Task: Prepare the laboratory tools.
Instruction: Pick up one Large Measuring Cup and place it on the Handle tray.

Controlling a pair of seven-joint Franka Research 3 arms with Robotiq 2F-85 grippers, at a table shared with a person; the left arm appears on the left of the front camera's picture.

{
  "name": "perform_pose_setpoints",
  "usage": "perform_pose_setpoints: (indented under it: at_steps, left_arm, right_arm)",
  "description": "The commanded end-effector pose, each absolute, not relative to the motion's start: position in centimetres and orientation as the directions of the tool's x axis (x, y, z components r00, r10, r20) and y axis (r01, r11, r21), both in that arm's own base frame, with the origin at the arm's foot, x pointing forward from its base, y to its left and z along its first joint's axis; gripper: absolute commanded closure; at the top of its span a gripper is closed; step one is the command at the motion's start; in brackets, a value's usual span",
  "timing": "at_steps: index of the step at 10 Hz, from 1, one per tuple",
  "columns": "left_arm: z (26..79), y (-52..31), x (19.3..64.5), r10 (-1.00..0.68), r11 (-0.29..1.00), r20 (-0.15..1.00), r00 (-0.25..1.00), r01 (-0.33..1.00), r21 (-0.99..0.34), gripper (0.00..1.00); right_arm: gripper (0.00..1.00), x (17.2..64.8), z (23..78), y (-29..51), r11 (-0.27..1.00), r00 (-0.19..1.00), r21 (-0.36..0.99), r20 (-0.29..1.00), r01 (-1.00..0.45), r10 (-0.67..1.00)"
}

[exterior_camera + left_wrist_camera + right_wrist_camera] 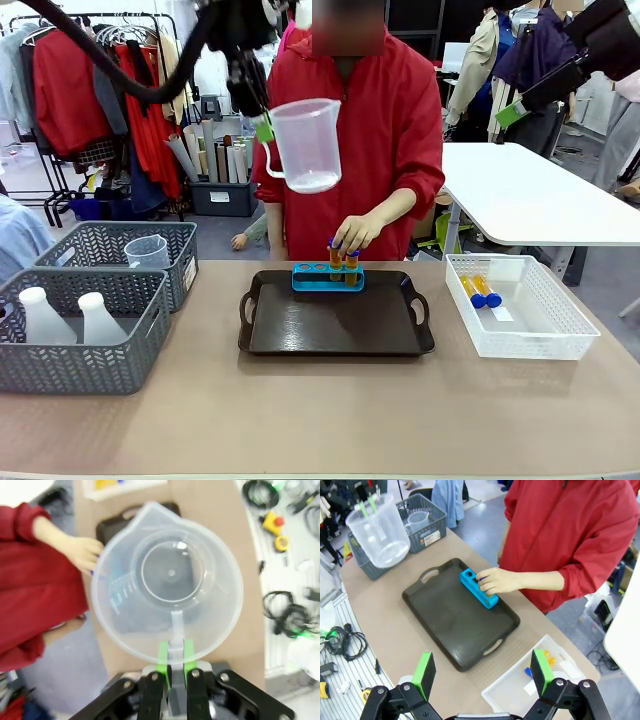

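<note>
1. The left claw point(263, 128) is clamped on the handle of the beaker point(305, 145) and holds it upright, high in the air over the worktop point(300, 420), in front of the person's red jacket.
2. From the left wrist camera, the two green pads point(163, 655) pinch the handle from either side. The beaker point(170, 580) opens towards the camera, and the dark tray point(107, 527) shows beneath it.
3. The right claw point(482, 672) hangs high above the near right of the worktop with its fingers wide apart and nothing between them.
4. The black tray point(330, 325) lies flat in the middle of the worktop. The blue rack point(325, 280) stands on its far edge.
5. Two orange tubes point(344, 260) stand side by side in the right end of the rack. The person's hand point(355, 232) rests on their tops.
6. The right wrist camera shows that hand point(495, 580) on the rack point(477, 587).
7. The white basket point(520, 350) sits just right of the tray. Two more tubes point(480, 291) lie at its far end.
8. At the left stand two grey baskets point(90, 365), one behind the other. The near one holds two flasks point(45, 315) standing upright. The far one holds a small clear cup point(147, 250).
</note>
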State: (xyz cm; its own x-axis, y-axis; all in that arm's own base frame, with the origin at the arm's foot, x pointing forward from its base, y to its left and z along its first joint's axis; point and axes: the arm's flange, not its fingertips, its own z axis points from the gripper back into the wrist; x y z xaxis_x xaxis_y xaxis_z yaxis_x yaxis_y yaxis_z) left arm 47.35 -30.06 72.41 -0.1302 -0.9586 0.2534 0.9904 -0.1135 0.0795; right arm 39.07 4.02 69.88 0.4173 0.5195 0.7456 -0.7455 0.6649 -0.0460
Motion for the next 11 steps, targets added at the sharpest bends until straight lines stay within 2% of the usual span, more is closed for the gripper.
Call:
perform_pose_setpoints:
  at_steps: [1, 2, 5, 6, 8, 11]
  left_arm:
    - [70.0, -29.6, 45.4, -0.965, -0.104, 0.228, -0.129, 0.987, 0.12, 1.0]
    - [72.4, -30.1, 47.3, -0.959, -0.113, 0.253, -0.13, 0.99, 0.08, 1.0]
    - [72.4, -30.1, 47.3, -0.959, -0.113, 0.253, -0.13, 0.99, 0.08, 1.0]
    - [71.3, -30.4, 47.1, -0.96, -0.111, 0.247, -0.13, 0.99, 0.087, 1.0]
    - [70.0, -33.7, 47.8, -0.942, -0.19, 0.248, -0.226, 0.968, 0.162, 1.0]
    - [64.5, -38.9, 50.6, -0.932, -0.279, 0.207, -0.298, 0.953, 0.115, 1.0]
  right_arm:
    - [0.0, 39.1, 70.0, 4.0, 0.658, 0.41, -0.043, 0.751, -0.752, 0.518]
    - [0.0, 39.1, 70.0, 4.0, 0.658, 0.41, -0.043, 0.751, -0.752, 0.518]
    - [0.0, 39.1, 70.0, 4.0, 0.658, 0.41, -0.043, 0.751, -0.752, 0.518]
    - [0.0, 39.1, 70.0, 4.0, 0.658, 0.41, -0.043, 0.751, -0.752, 0.518]
    - [0.0, 39.1, 70.0, 4.0, 0.658, 0.41, -0.043, 0.751, -0.752, 0.518]
    - [0.0, 39.1, 70.0, 4.0, 0.658, 0.41, -0.043, 0.751, -0.752, 0.518]
